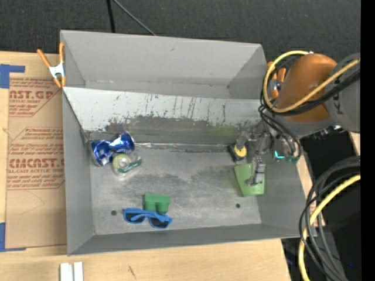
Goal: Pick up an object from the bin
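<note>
1. And there was the grey bin (176,69), most of its floor bare, a handful of things scattered along its edges.
2. The arm (302,86) came in over the bin's right wall, orange cover and cables up top.
3. The gripper (256,171) hung right over a pale green block (244,180) by the right wall, about midway between back and front. It overlapped the block from above. Whether it stood open or closed, I could not tell, and no hold showed.
4. That block looked stiff, light and flat-sided, I reckoned, so not fragile. The best hold seemed to be across its narrower sides, near the middle.
5. Over in the back left corner of the floor lay a crushed blue and silver drink can, well out of the way.
6. Blue sunglasses (147,218) lay by the front edge, left of centre, with a dark green block (156,202) touching them just behind.
7. A clear roundish thing (124,163) sat just beside the can.
8. Smallest of all was a yellow and black bit (238,151), just behind the pale block. With the right wall so near, that looked like the one likely nuisance.
</note>
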